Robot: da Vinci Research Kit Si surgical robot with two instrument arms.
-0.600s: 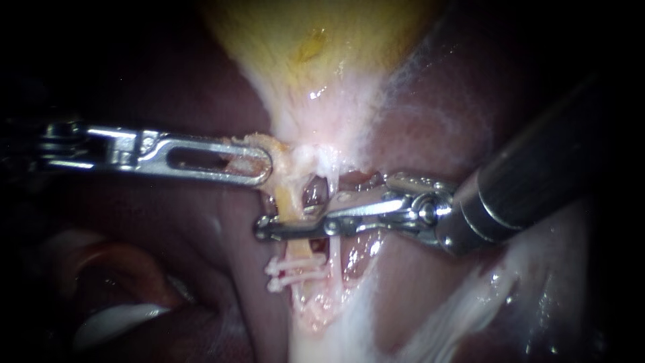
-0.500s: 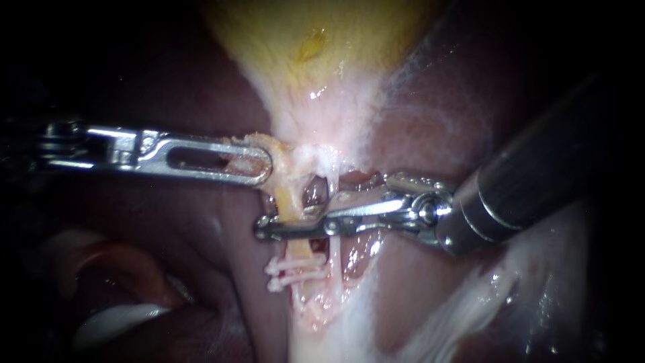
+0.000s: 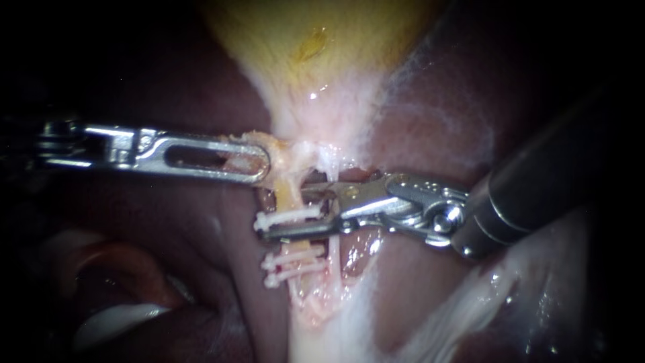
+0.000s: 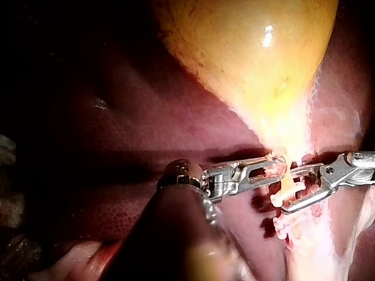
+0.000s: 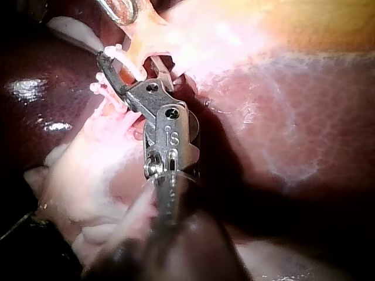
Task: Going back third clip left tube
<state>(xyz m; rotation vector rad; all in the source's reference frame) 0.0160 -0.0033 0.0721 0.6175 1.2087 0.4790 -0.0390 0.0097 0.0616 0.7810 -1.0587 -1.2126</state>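
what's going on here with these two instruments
The left instrument grips tissue just below the gallbladder and holds it taut. The right instrument has its jaws open around the left tube, with a white clip sitting across the tube between them. Further from the gallbladder, two more clips cross the same tube.

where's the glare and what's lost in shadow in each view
Endoscope view: light pools centrally, and the right instrument's dark metal shaft lies in shadow. Left wrist view: a white hotspot on the glossy yellow gallbladder. Right wrist view: wet glints on the dark red liver.
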